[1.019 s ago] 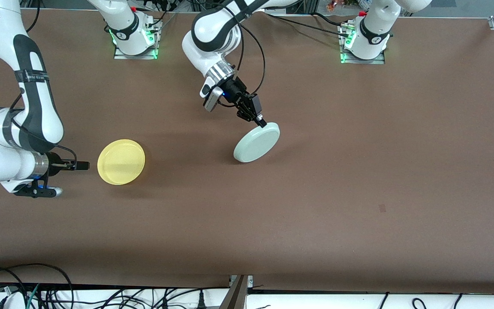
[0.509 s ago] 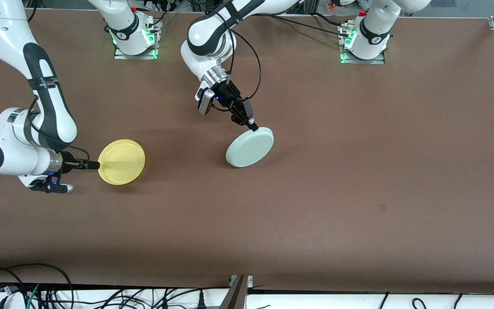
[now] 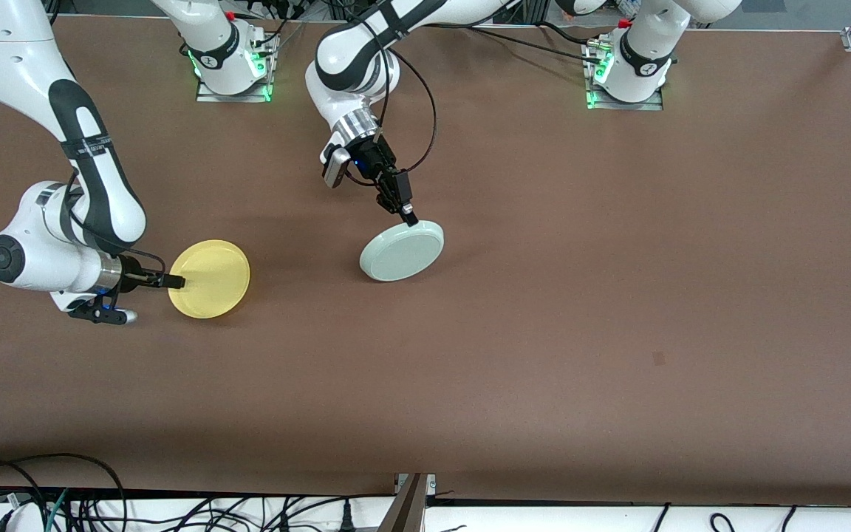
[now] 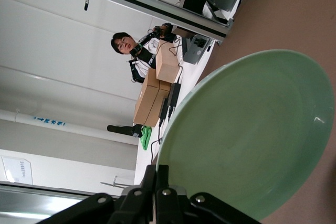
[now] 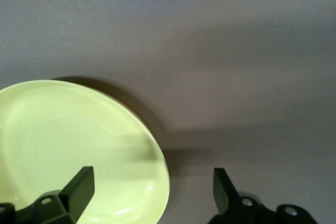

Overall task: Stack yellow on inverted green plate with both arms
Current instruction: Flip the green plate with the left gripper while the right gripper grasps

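Judging from their look, both plates seemed light, stiff plastic with a smooth and rather slippery face, so the low rim was the only good place to take hold.

The left pincer (image 3: 406, 215) was closed on the rim of the green plate (image 3: 401, 251), at the edge of the plate that lay toward the robots' bases. In the left wrist view the black fingers (image 4: 156, 188) pinched that edge, and the green plate (image 4: 247, 135) filled about a third of the picture, on its right side. It was turned bottom-up and tilted, near the middle of the brown surface (image 3: 580, 295); whether its low edge touched the surface I could not tell.

The yellow plate (image 3: 209, 278) lay flat and right side up on the surface, toward the right arm's end and well apart from the green one. The right pincer (image 3: 174, 281) was low at its rim on that end. In the right wrist view its fingers (image 5: 79, 187) stood wide open, one over the yellow plate (image 5: 79, 145) and the other outside it. It held nothing yet. A thin grip on such a rim could slip, I think.
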Tool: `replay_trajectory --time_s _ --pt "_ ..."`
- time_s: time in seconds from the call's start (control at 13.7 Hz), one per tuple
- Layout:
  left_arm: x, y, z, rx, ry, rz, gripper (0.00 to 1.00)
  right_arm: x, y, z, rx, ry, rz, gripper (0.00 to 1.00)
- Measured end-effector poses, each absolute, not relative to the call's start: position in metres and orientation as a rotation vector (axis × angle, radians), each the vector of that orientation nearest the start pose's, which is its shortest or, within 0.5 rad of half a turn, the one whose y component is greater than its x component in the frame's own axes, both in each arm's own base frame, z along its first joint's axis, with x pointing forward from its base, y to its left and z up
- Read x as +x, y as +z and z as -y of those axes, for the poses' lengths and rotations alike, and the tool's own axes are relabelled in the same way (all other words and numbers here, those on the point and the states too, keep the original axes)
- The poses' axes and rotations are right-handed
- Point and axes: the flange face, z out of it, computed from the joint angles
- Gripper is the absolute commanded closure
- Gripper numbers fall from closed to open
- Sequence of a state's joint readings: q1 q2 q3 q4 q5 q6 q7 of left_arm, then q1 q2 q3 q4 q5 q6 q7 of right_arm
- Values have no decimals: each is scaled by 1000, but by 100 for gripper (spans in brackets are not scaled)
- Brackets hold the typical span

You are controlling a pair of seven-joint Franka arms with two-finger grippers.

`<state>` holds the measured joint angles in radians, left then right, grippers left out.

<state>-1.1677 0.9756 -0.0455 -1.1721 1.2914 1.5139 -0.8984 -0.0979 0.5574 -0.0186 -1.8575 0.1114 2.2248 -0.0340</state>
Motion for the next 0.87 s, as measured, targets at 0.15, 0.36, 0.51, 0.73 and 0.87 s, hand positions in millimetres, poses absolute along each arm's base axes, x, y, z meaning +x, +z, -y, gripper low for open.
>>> replay_trajectory --time_s 0.15,0.36,0.51,0.73,0.87 --pt "358 214 639 -1774 -887 -679 100 614 199 70 -3039 250 -227 0" --pt "355 200 641 -1715 -917 -703 100 609 191 72 -3047 213 -213 0" --pt "363 200 636 -1695 -923 -687 100 606 187 74 -3044 202 -222 0" --pt "374 204 630 -1678 -922 -655 100 602 183 73 -3012 197 -226 21" --pt "374 205 629 -1672 -918 -645 100 602 183 74 -3001 195 -223 59"
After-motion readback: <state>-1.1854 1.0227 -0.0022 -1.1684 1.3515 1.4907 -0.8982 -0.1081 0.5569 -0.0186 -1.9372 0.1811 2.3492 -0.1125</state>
